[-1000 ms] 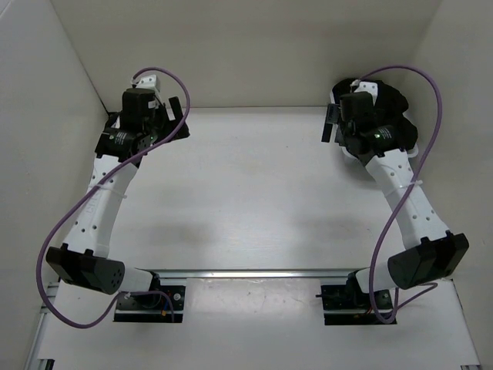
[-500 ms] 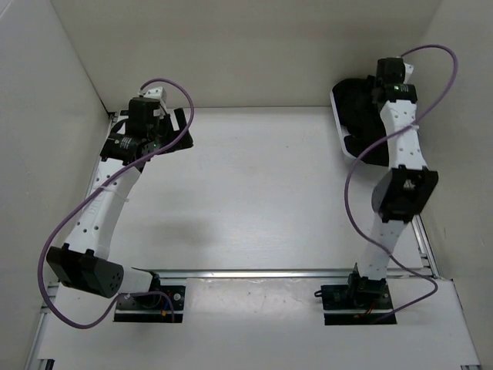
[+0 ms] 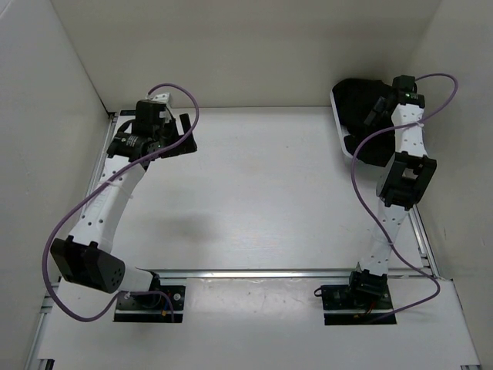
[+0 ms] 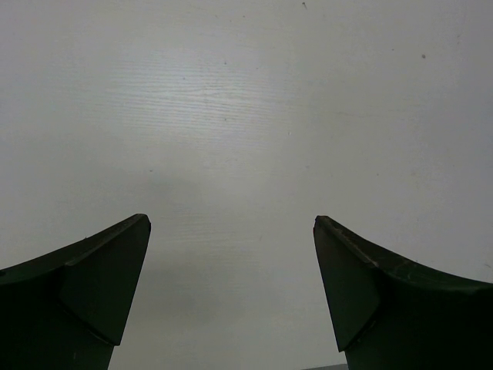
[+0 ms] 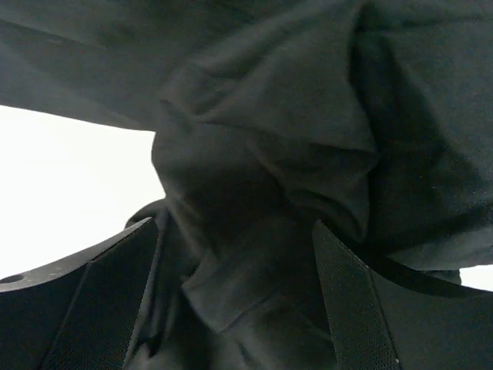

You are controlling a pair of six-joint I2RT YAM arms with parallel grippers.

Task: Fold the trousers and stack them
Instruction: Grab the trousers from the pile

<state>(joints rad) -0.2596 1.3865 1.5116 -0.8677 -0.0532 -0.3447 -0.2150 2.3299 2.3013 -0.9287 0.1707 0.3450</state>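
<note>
The black trousers (image 3: 356, 100) lie bunched in a white basket (image 3: 340, 131) at the back right corner. My right gripper (image 3: 377, 109) is lowered into the heap. In the right wrist view a wrinkled fold of the trousers (image 5: 293, 116) rises between the two fingers, and my right gripper (image 5: 234, 223) is open, with its jaws wide on either side of the cloth. My left gripper (image 3: 187, 132) hovers at the back left of the table. It shows in the left wrist view as my left gripper (image 4: 232, 220), open, with only bare tabletop between its fingers.
The white table (image 3: 262, 193) is enclosed by pale walls on the left, back and right. The basket stands tight in the back right corner, against the right wall. A metal rail (image 3: 254, 272) runs across in front of both arm bases.
My right arm has straightened toward the back right corner, and its gripper has dropped into the trousers with the jaws narrowing a little. My left gripper has drifted slightly to the right.
</note>
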